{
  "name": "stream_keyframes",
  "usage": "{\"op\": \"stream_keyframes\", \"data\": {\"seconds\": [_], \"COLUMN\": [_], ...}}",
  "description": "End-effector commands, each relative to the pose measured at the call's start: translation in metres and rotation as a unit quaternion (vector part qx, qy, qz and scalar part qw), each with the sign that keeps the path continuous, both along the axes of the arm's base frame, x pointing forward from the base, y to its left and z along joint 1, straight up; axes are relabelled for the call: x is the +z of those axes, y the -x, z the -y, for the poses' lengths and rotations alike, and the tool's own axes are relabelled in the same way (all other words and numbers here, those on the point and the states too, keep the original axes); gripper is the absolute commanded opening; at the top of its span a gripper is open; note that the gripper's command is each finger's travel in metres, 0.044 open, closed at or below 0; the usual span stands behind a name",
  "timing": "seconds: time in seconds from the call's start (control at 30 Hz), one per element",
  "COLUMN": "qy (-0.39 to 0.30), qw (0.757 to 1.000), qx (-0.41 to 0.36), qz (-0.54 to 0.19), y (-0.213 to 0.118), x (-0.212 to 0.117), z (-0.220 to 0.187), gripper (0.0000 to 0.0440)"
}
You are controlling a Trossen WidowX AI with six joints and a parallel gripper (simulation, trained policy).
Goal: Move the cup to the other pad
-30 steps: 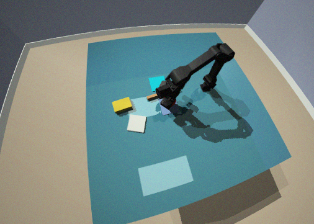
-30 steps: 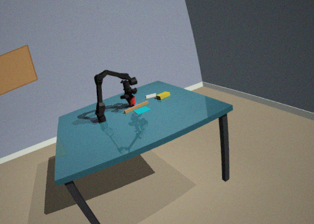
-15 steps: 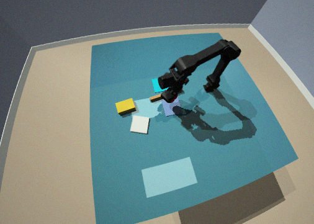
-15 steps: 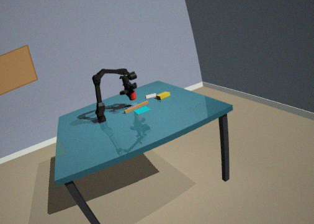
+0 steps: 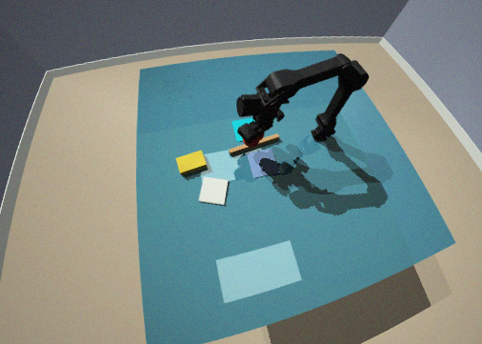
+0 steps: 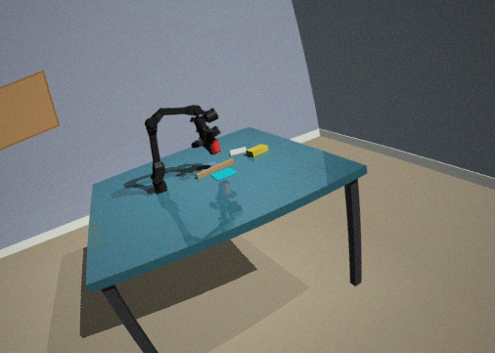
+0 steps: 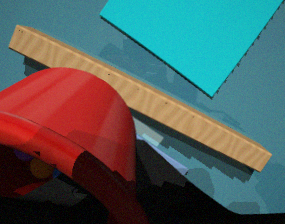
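The red cup [image 5: 252, 141] [image 6: 215, 147] [image 7: 88, 107] is held in the air, a little tilted. My gripper [image 5: 251, 133] [image 6: 210, 140] is shut on it. Several marbles [image 7: 41, 168] show inside the cup in the wrist view; part of the inside is dark. The cyan pad [image 5: 241, 124] [image 6: 224, 174] [image 7: 203, 40] lies flat on one side of the wooden bar [image 5: 238, 151] [image 6: 215, 169] [image 7: 193, 120]. The periwinkle pad [image 5: 256, 170] lies on the other side, partly in the arm's shadow. The cup hangs above and near the bar, clear of the table.
A yellow block [image 5: 190, 162] [image 6: 257, 151] and a white block [image 5: 213, 191] [image 6: 238, 152] lie farther out on the blue table [image 5: 181, 249] [image 6: 303, 177]. The low wooden bar stands between the two pads. A pale patch [image 5: 258, 272] shows near the table's front in the top view.
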State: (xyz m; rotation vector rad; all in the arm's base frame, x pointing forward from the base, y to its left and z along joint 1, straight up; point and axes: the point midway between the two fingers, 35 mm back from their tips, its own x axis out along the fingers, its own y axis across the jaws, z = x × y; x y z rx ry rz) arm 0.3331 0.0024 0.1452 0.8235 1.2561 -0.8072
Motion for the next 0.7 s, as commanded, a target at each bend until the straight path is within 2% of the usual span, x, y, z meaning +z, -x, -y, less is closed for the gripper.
{"op": "stream_keyframes", "data": {"seconds": [0.0, 0.67], "qy": [0.004, 0.017], "qw": [1.0, 0.996], "qx": [-0.01, -0.072], "qz": [0.016, 0.048], "y": [-0.006, -0.015], "x": [0.003, -0.021], "z": [0.013, 0.081], "gripper": [0.0, 0.0]}}
